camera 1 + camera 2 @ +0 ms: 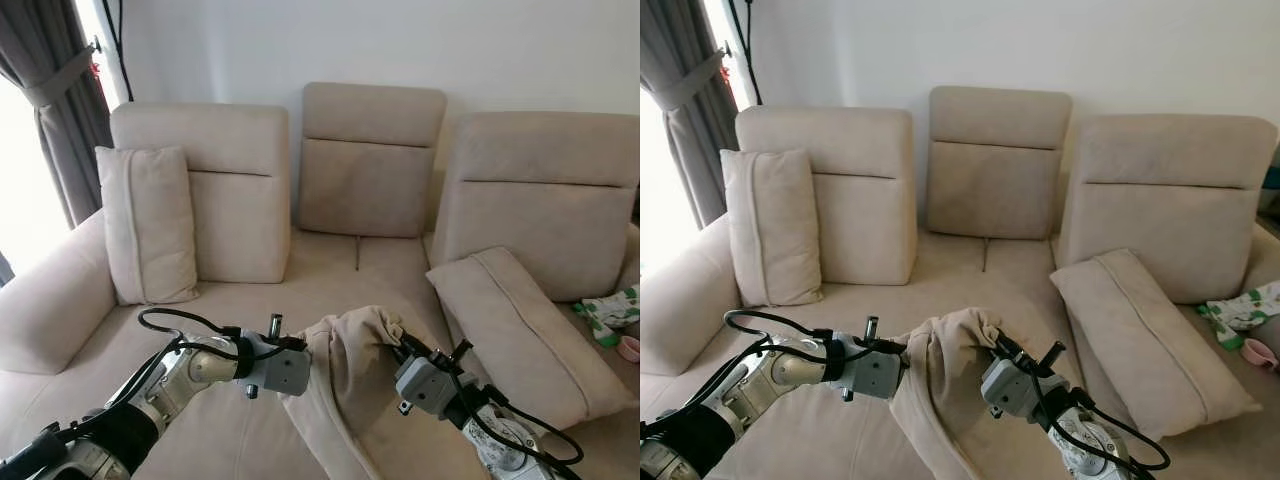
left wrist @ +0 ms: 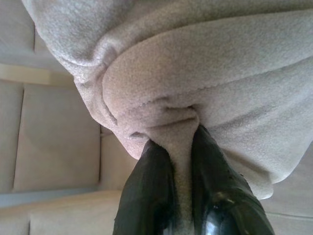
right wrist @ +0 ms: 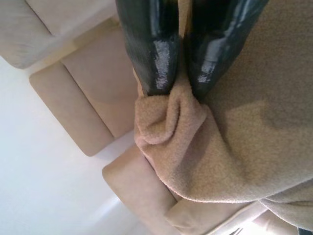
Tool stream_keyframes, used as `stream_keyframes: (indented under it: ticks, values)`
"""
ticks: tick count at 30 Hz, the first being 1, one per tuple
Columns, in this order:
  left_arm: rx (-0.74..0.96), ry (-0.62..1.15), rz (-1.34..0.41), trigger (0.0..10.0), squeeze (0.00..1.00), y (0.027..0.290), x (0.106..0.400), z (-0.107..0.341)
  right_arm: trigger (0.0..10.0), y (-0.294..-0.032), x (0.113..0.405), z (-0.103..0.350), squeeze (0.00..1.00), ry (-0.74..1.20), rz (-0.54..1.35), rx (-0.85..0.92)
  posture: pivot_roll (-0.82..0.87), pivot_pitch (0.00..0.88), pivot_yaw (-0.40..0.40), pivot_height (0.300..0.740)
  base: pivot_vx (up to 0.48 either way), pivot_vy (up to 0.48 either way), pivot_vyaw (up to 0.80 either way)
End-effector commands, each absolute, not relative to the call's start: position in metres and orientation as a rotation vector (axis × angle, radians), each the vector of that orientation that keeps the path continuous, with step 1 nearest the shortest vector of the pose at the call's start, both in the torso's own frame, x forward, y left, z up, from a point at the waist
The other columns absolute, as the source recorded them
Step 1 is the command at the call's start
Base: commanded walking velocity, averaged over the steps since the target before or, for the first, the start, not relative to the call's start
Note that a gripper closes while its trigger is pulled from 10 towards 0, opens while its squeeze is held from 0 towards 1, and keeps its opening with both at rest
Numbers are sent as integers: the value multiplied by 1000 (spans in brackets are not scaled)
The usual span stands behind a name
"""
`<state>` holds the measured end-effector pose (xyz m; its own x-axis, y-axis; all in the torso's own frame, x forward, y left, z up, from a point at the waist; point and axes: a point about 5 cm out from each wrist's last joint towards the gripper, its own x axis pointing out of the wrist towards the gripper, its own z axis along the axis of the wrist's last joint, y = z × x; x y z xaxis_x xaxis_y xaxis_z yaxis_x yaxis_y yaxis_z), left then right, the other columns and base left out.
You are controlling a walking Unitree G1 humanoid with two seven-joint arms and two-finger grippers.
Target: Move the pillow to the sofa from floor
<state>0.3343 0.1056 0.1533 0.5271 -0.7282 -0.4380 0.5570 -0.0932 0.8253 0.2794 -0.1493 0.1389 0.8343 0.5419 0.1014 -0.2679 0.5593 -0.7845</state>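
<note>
While both arms reach out over the sofa (image 1: 330, 270), the beige pillow (image 1: 345, 375) hangs in the air between them, above the seat. The left gripper (image 1: 308, 352) pinches the cloth on 1 side, its 2 black fingers (image 2: 151, 191) squeezed tight on a fold. The right gripper (image 1: 398, 345) pinches the other side the same way. 2 more pillows (image 1: 148, 225) rest on the sofa.
</note>
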Motion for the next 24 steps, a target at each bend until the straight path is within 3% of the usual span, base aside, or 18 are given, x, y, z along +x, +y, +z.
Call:
stream_keyframes:
  ticks: [1, 11, 24]
  values:
    - [1231, -275, -1126, 10000, 0, 88, 328, 158, 10000, -131, 275, 153, 0, -458, 536, -833, 74, 0, 26, 740, 0, 0, 0]
    - [1216, -308, -1158, 10000, 0, 86, 325, 159, 10000, -129, 275, 154, 0, -461, 537, -831, 76, 0, 25, 740, 0, 0, 0]
    - [1226, -318, -1167, 10000, 0, 85, 323, 158, 10000, -130, 274, 154, 0, -461, 540, -837, 72, 0, 26, 740, 276, 0, 0]
